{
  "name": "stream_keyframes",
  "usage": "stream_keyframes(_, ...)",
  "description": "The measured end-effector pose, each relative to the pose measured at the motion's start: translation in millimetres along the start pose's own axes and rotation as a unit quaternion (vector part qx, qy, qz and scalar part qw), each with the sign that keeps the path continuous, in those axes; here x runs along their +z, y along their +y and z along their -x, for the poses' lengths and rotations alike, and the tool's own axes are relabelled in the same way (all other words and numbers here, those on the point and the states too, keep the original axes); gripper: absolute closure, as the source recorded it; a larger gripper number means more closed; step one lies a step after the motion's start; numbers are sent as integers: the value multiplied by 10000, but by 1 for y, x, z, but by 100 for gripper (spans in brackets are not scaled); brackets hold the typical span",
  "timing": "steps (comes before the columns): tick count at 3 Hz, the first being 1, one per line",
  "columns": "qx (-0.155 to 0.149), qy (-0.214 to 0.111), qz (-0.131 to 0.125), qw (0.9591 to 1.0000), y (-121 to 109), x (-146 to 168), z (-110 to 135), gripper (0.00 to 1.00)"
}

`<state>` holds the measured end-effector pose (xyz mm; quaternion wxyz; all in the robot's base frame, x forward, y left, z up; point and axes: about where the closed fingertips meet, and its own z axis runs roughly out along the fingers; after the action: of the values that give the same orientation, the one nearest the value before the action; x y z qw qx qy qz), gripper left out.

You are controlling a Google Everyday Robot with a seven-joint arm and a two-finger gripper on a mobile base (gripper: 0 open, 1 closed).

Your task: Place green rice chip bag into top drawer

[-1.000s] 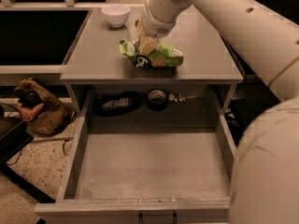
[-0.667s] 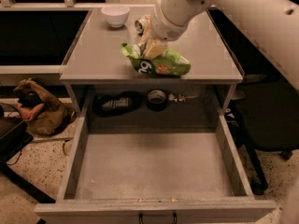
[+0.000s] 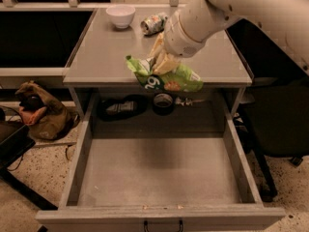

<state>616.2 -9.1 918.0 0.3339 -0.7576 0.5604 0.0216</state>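
Observation:
The green rice chip bag (image 3: 166, 76) is a crinkled light-green foil bag with printed chips. It hangs in the air at the front edge of the grey tabletop (image 3: 106, 57), over the back of the open drawer. My gripper (image 3: 161, 62) comes down from the white arm at upper right and is shut on the bag's top. The top drawer (image 3: 159, 170) is pulled wide open below, with a flat grey floor, low side walls and a small dark handle (image 3: 162, 224) on its front.
A white bowl (image 3: 120, 15) and a crushed can (image 3: 154, 23) stand at the back of the tabletop. Dark items (image 3: 120, 108) and a round tape roll (image 3: 163, 103) lie on the shelf behind the drawer. A brown bag (image 3: 41, 112) sits on the floor at left.
The gripper has lifted the bag off the tabletop and carried it forward, toward the drawer. The arm fills less of the right side.

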Motion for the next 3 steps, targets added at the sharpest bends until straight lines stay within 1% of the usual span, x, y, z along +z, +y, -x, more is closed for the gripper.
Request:
stream_keyframes(1, 189, -315, 53, 9993, 25, 15, 1, 100)
stream_keyframes(3, 358, -345, 79, 9987, 58, 15, -3, 100)
